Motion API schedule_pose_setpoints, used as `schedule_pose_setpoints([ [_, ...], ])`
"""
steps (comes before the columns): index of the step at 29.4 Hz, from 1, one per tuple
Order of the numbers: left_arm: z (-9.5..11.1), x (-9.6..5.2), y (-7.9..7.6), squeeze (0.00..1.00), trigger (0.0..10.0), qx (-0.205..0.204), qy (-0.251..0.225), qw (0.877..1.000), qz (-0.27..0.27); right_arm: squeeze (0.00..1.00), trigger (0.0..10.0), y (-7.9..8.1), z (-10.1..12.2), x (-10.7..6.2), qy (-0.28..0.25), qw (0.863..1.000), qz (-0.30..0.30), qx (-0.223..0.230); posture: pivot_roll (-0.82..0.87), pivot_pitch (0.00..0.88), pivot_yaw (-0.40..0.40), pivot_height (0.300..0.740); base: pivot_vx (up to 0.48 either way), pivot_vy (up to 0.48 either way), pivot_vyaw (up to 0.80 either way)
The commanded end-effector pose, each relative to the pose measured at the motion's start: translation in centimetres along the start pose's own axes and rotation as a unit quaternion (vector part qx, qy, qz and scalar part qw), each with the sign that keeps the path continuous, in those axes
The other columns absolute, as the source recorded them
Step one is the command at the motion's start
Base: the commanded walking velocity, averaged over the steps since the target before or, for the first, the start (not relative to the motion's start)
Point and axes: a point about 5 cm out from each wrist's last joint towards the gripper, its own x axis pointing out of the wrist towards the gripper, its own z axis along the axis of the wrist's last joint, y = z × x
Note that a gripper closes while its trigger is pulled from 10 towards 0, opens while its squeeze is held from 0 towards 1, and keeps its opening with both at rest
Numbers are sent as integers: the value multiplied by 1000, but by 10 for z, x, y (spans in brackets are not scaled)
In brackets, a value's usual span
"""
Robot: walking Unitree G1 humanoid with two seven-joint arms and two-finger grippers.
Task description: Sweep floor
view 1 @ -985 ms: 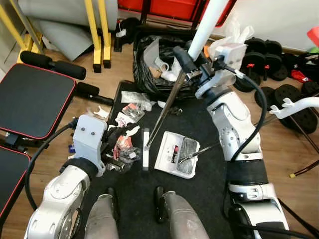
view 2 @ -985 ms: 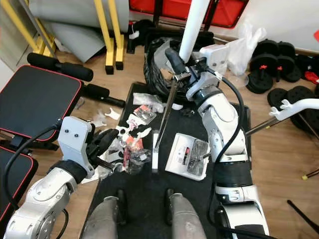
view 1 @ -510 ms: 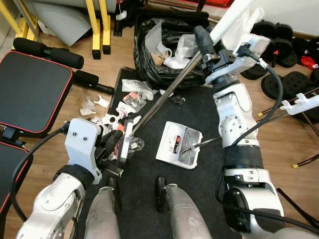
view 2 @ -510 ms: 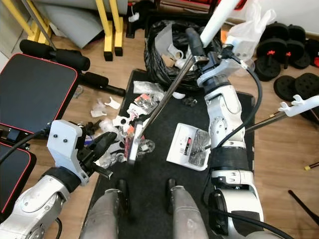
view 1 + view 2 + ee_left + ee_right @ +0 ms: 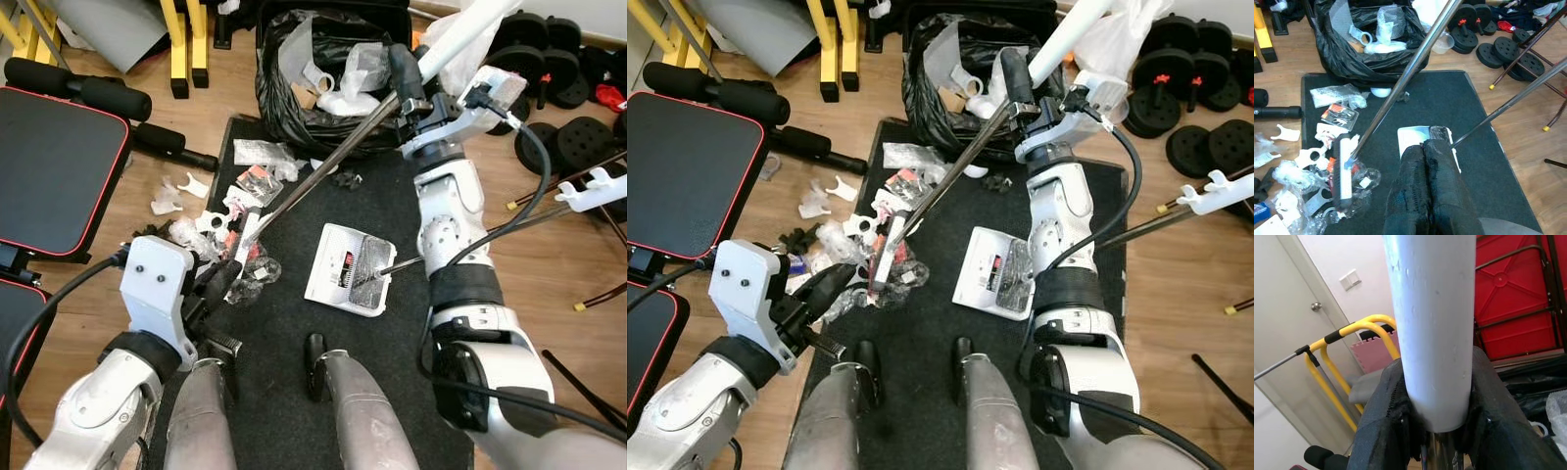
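My right gripper (image 5: 406, 86) is shut on the broom handle (image 5: 1430, 323), up near the black trash bag (image 5: 313, 69). The metal pole slants down to the left. Its white broom head (image 5: 242, 243) rests among plastic wrappers and scraps (image 5: 906, 191) at the left edge of the black mat (image 5: 294, 343). A white dustpan (image 5: 348, 282) lies flat on the mat's middle, its long thin handle (image 5: 470, 240) running off to the right. My left gripper (image 5: 1425, 152) is shut with nothing in it and hovers well above the litter (image 5: 220, 284), left of the dustpan.
A black bench with red trim (image 5: 49, 166) stands at the left. Yellow frame legs (image 5: 176, 49) are at the back. Black weight plates (image 5: 578, 137) and the white end of the dustpan's handle crowd the right. My own legs (image 5: 343, 411) stand on the mat's near end.
The broom head has swung left from the mat's middle, beside the dustpan, into the litter pile, and the pole now slants lower. The camera has shifted too. The dustpan has stayed put.
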Motion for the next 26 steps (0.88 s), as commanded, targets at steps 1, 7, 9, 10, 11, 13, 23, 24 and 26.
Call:
schedule_pose_setpoints([
  [1, -4, -3, -5, 0, 10000, -13, 16, 1000, -12, 0, 10000, -4, 2, -3, -19, 1000, -4, 7, -118, 533, -164, 740, 0, 0, 0],
  [7, -1, -7, -6, 0, 10000, -16, 15, 1000, -11, 0, 10000, 4, -21, -9, 41, 996, 41, -69, -120, 554, -171, 740, 0, 0, 0],
  [9, -1, -8, -6, 0, 10000, -17, 16, 1000, -10, 0, 10000, 4, -28, -14, 68, 990, 55, -107, -120, 554, -170, 740, 0, 0, 0],
  [10, -1, -9, -6, 0, 10000, -18, 16, 1000, -10, 0, 10000, 2, -33, -18, 81, 986, 61, -129, -119, 555, -170, 740, 0, 0, 0],
  [11, -1, -9, -6, 0, 10000, -18, 16, 1000, -10, 0, 10000, 2, -33, -18, 81, 986, 61, -129, -119, 555, -170, 740, 0, 0, 0],
  [13, 0, -9, -6, 0, 10000, -18, 17, 1000, -9, 0, 10000, 0, -35, -19, 86, 985, 62, -137, -119, 555, -170, 740, 0, 0, 0],
  [23, 0, -6, -6, 0, 10000, -21, 17, 1000, -9, 0, 10000, -6, -24, -14, 88, 974, 78, -195, -124, 545, -170, 740, 0, 0, 0],
  [24, 0, -5, -6, 0, 10000, -22, 17, 1000, -8, 0, 10000, -6, -20, -11, 85, 971, 85, -206, -125, 544, -170, 740, 0, 0, 0],
  [26, 0, -4, -6, 0, 10000, -22, 16, 1000, -8, 0, 10000, -5, -15, -8, 82, 969, 90, -213, -126, 541, -171, 740, 0, 0, 0],
])
